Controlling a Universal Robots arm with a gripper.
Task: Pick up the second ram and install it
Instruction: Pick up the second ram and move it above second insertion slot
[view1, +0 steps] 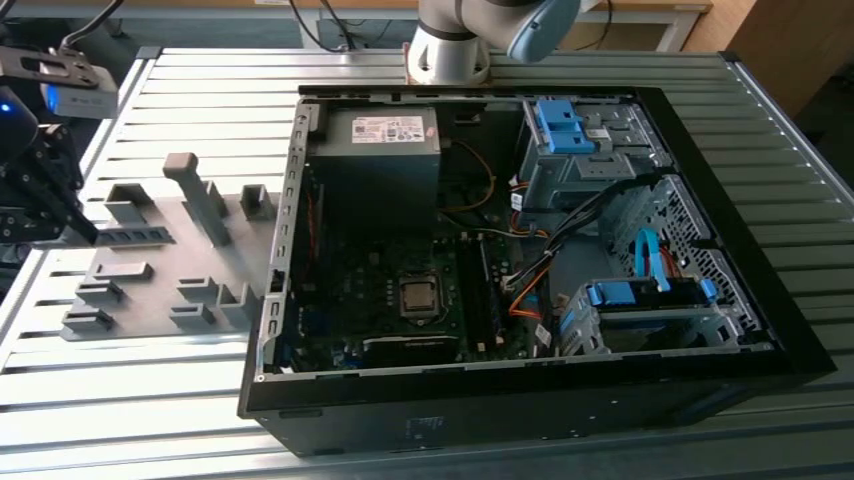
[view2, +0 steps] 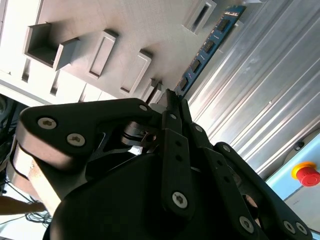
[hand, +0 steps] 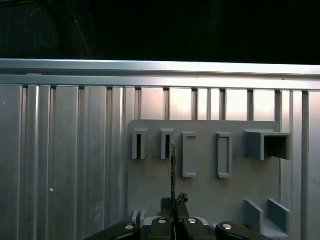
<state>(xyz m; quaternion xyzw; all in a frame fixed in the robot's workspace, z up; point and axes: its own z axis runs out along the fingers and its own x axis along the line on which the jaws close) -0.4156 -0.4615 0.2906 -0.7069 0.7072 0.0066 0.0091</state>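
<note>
Ribbed metal table (view1: 200, 100), grey tray (view1: 147, 285) — ram (view2: 210, 47): judged light, stiff, fragile — hold off the chips. Gripper (hand: 173, 201) jaws pinch one end.

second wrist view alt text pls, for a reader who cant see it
The black gripper is closed on the near end of the second ram, a blue-green stick with black chips that runs away from the camera. Behind it are a grey holder tray with slots and a ribbed metal table; a red button is nearby.
</note>
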